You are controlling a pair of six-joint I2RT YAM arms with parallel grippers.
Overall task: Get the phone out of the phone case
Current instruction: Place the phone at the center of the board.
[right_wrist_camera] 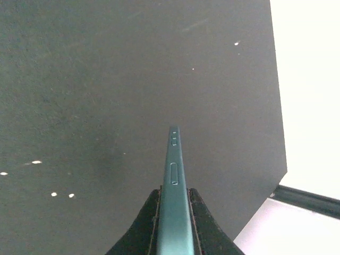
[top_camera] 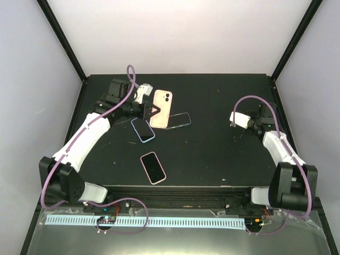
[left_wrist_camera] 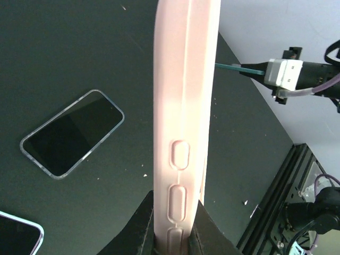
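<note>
Left arm [top_camera: 87, 135] stretched forward; left tool [top_camera: 150, 111] clamps pink case [top_camera: 161, 109]. Right arm [top_camera: 279, 146] also stretched forward; right tool [right_wrist_camera: 172, 212] pinches thin teal phone [right_wrist_camera: 173, 175], apparently bare.

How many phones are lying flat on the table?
3: a pink-edged phone at the near edge, a lilac-edged phone mid-table, a clear-edged phone beside the pink case. The right tool holds a green phone. None seems hidden.
</note>
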